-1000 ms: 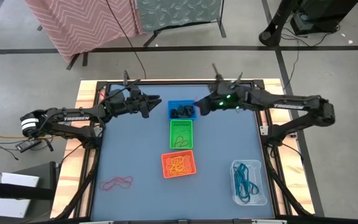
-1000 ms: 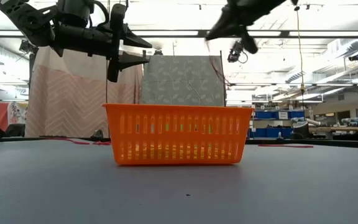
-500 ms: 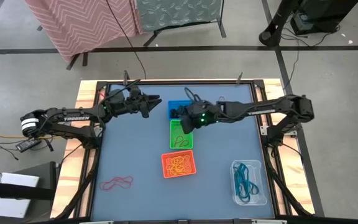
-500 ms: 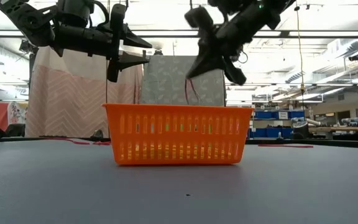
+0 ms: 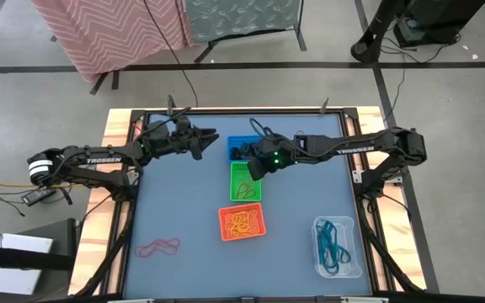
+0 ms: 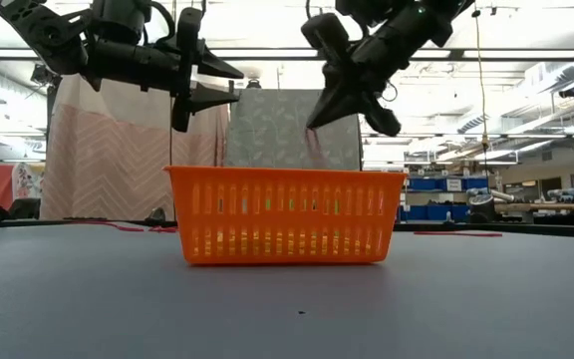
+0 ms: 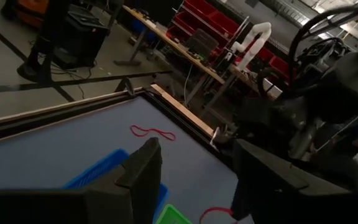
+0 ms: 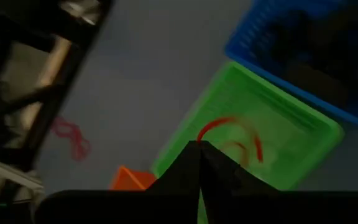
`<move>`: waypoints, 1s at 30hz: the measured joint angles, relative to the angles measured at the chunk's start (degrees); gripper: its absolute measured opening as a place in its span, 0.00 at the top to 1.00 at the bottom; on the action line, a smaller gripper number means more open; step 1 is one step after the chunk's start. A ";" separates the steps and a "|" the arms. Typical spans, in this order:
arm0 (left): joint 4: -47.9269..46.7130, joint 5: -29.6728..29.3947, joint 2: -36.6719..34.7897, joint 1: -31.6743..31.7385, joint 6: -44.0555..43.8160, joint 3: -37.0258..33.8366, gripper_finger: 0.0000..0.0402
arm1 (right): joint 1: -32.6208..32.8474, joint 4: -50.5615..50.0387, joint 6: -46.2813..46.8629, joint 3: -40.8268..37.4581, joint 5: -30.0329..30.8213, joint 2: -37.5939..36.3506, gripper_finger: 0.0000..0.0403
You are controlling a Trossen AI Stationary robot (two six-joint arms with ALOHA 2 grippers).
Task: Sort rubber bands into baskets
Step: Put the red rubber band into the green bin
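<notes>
A workshop with grey floor, a pink zigzag curtain and shelving surrounds my blue-grey bench (image 5: 183,202), seen from straight above.

My right gripper (image 5: 251,168) hangs over the far end of the green basket (image 5: 245,182), fingers pressed together in my wrist view; a red rubber band (image 8: 229,134) curls just beyond their tips over that basket. I judge it is pinched, or only just let go; I cannot tell which. My left gripper (image 5: 210,142) waits with its fingers spread, at nine o'clock of the blue basket (image 5: 245,149), near but apart.

The baskets run in a line down the bench's middle: blue at twelve o'clock holding dark bands, green below it, then the orange basket (image 5: 242,222) at six o'clock with yellow-orange bands. The clear tub (image 5: 338,247) at four o'clock holds teal bands.

Sorting looks mostly done. Left over: a red band (image 5: 158,247) loose on the bench at seven o'clock, and another red band (image 7: 152,132) near the far edge in my left wrist view.

The only readable writing is "TROSSEN" in white on my left arm (image 5: 103,159) and on my right arm.
</notes>
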 joint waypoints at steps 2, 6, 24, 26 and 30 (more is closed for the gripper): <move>-0.04 -0.07 0.00 0.00 0.64 0.00 0.50 | 0.36 2.45 -0.08 0.01 -0.35 0.41 0.93; -0.08 -0.08 0.00 0.00 0.68 0.00 0.50 | 0.84 5.43 -0.11 0.01 -1.64 1.58 0.83; -4.00 -0.06 0.00 -0.07 -0.25 0.00 0.50 | -16.28 -33.29 -11.30 3.56 13.46 -1.51 0.31; -4.48 -0.04 -0.02 -0.07 -1.81 0.00 0.50 | -21.18 -34.72 -11.67 1.15 13.04 -1.51 0.32; -4.54 -0.04 -0.02 -0.09 -2.93 0.00 0.50 | -30.87 -34.84 -11.88 -3.14 12.96 -1.47 0.33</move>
